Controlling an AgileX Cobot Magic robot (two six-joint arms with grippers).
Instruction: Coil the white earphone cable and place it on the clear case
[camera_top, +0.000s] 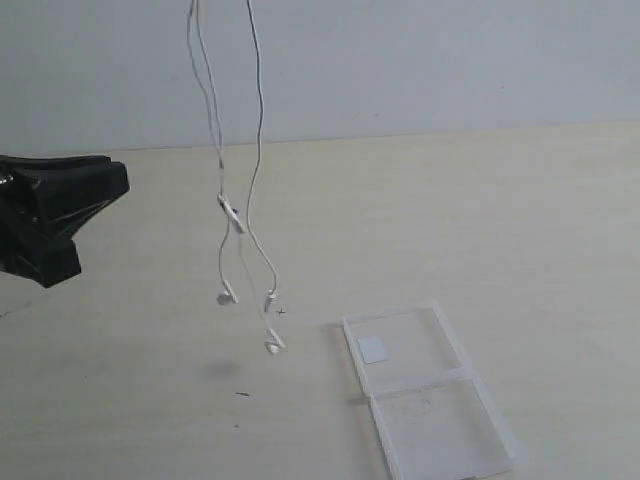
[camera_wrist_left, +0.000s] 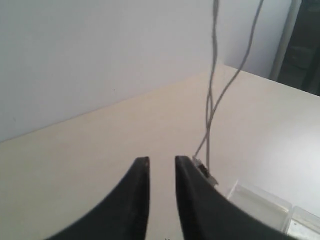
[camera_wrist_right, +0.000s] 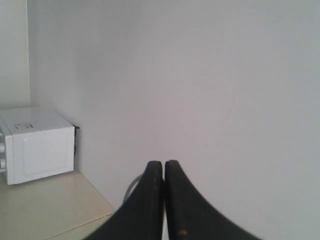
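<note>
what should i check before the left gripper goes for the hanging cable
1. right gripper holds the top: jaws shut, a bit of wire shows beside them: ok
2. left gripper free: open, nothing in it: ok
3. cable close to the left gripper: its remote hangs ahead of it, with a clear gap between: not ok
4. cable coiled: it hangs in long loose strands: not ok
5. earbuds off the table: they hang in the air: ok
6. case ready: lies open and flat, nothing on it: ok
</note>
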